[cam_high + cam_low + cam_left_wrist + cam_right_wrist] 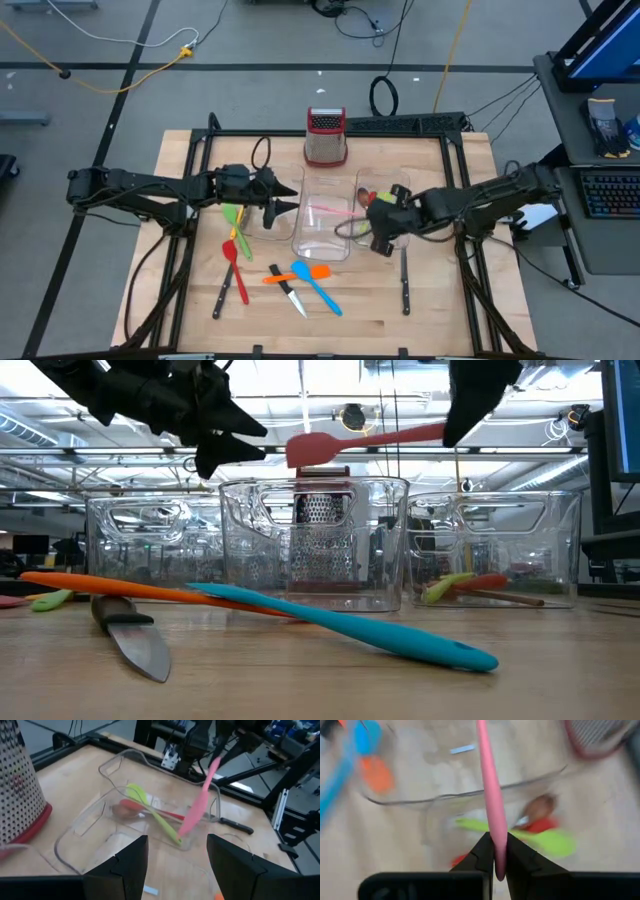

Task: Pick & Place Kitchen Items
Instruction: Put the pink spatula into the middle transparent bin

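One pink spatula [365, 440], pinched by the right gripper [495, 851], hangs seemingly clear above the middle bin's rim [315, 484].

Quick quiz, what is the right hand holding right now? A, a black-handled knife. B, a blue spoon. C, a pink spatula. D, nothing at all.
C: the right hand is shut on the handle of the pink spatula, which the low view shows lifted above the clear bins.
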`<state>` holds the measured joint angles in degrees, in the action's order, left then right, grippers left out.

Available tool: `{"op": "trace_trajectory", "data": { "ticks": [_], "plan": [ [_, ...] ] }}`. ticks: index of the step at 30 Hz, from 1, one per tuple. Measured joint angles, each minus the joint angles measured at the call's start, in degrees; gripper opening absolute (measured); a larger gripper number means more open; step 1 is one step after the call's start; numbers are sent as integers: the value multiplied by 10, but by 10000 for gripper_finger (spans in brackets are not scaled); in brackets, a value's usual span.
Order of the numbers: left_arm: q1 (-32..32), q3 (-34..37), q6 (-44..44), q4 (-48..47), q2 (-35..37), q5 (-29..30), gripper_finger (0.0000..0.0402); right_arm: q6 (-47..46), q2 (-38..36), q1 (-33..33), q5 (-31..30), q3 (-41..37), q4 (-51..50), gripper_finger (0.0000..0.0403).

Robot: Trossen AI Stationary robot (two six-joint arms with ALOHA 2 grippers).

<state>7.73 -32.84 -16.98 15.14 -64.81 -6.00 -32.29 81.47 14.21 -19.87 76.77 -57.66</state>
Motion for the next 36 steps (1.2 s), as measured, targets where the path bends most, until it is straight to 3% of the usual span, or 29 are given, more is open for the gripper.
{"op": "trace_trajectory", "data": {
  "ticks": [6,14,25,36],
  "plan": [
    [-2,0,14,24,0,0,207,-174,-19,-19,90,0,30,14],
    [-21,0,33,23,0,0,207,-307,-21,-35,154,0,202,14],
    [-52,0,64,22,0,0,207,-494,-18,-27,121,-50,243,14],
    [-69,0,83,11,0,0,207,-617,-17,-24,124,-180,473,14]
  ]
}}
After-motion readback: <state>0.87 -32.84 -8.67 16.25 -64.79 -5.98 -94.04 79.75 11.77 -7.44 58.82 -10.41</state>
